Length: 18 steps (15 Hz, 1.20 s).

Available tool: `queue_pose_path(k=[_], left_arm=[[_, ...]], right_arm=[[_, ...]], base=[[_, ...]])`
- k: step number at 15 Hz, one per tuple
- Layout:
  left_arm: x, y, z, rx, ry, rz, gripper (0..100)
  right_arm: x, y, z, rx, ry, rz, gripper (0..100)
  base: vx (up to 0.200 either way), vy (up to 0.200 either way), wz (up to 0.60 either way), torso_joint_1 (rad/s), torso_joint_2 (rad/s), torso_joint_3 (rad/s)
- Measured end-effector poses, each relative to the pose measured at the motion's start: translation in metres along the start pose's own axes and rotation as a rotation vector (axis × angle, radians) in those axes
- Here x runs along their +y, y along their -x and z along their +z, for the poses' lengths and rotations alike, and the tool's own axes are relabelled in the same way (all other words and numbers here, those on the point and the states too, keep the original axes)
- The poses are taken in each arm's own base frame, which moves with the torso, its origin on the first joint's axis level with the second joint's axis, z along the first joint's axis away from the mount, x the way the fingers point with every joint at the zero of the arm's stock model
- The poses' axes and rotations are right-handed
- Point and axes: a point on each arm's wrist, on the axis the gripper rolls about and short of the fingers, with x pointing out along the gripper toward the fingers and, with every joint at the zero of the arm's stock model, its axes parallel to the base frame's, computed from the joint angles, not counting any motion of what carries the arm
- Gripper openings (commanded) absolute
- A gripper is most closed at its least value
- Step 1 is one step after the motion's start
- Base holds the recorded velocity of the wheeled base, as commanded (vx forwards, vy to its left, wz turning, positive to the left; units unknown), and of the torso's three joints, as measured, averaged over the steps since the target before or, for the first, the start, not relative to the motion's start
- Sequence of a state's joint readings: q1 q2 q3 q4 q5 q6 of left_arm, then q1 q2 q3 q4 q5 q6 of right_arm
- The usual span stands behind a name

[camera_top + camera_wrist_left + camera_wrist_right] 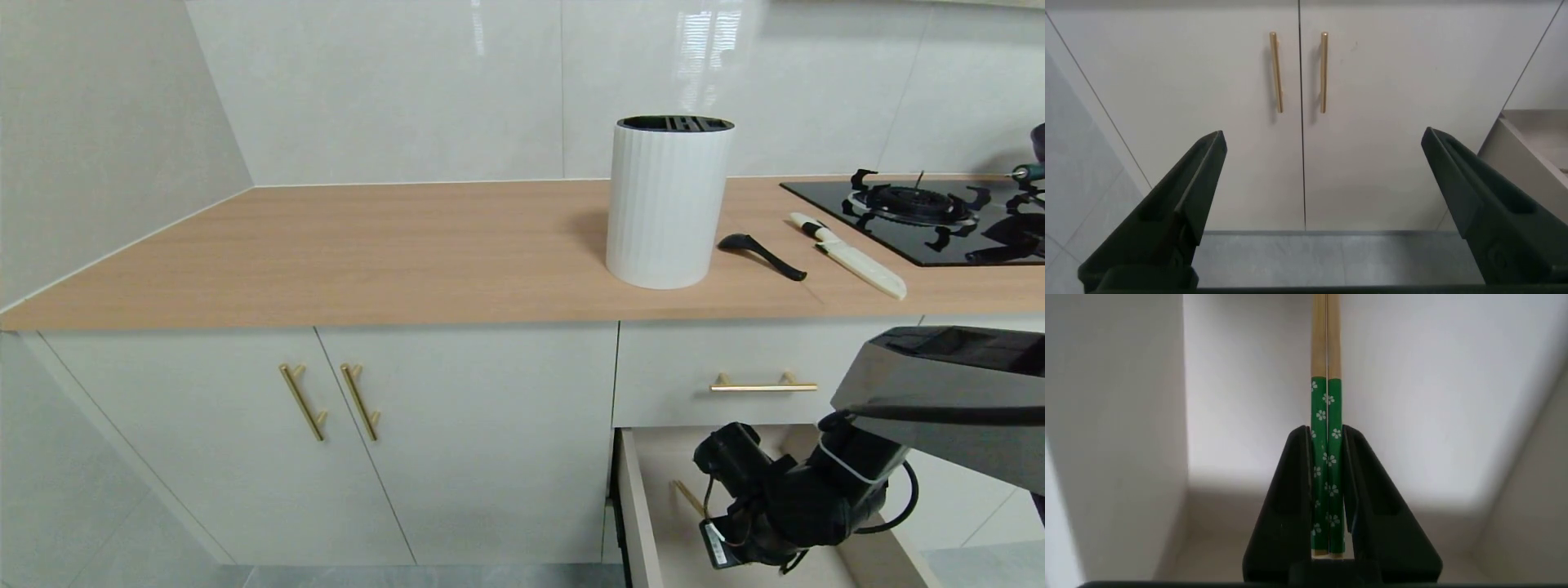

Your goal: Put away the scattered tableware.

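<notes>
Chopsticks clenched in right claw, long axis running straight ahead of the claw and well past its tips, inside the open drawer. Pale wood, paired side by side, green band with small white flowers at the gripped end. Drawer walls either side of the claw, floor ahead; probably needs only a release to lay the pair flat. Left claw released, jaws wide, facing closed cabinet doors, farther from the drawer than the right. Not yet stored, on the bench above the right claw: black spoon and white knife, beside ribbed white holder.
</notes>
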<state>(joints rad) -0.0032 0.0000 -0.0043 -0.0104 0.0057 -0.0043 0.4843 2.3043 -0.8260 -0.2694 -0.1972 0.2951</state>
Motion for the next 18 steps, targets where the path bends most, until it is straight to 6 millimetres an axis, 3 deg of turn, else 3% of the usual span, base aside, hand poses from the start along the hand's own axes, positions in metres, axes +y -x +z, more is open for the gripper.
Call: queue_pose_path(k=[4, 8, 12, 18], left_arm=[[0.0, 0.0, 0.0, 0.0, 0.0, 0.0, 100], [0.0, 0.0, 0.0, 0.0, 0.0, 0.0, 100], [0.0, 0.0, 0.0, 0.0, 0.0, 0.0, 100], [0.0, 0.0, 0.0, 0.0, 0.0, 0.0, 100]], right_arm=[[-0.002, -0.01, 0.009, -0.05, -0.031, -0.004, 0], [-0.004, 0.001, 0.011, -0.074, -0.077, 0.01, 0], [0.004, 0.027, 0.018, -0.188, -0.09, 0.073, 0], [0.007, 0.033, 0.019, -0.231, -0.114, 0.03, 0]], base=[[0.0, 0.0, 0.0, 0.0, 0.0, 0.0], [0.0, 0.0, 0.0, 0.0, 0.0, 0.0], [0.0, 0.0, 0.0, 0.0, 0.0, 0.0], [0.0, 0.0, 0.0, 0.0, 0.0, 0.0]])
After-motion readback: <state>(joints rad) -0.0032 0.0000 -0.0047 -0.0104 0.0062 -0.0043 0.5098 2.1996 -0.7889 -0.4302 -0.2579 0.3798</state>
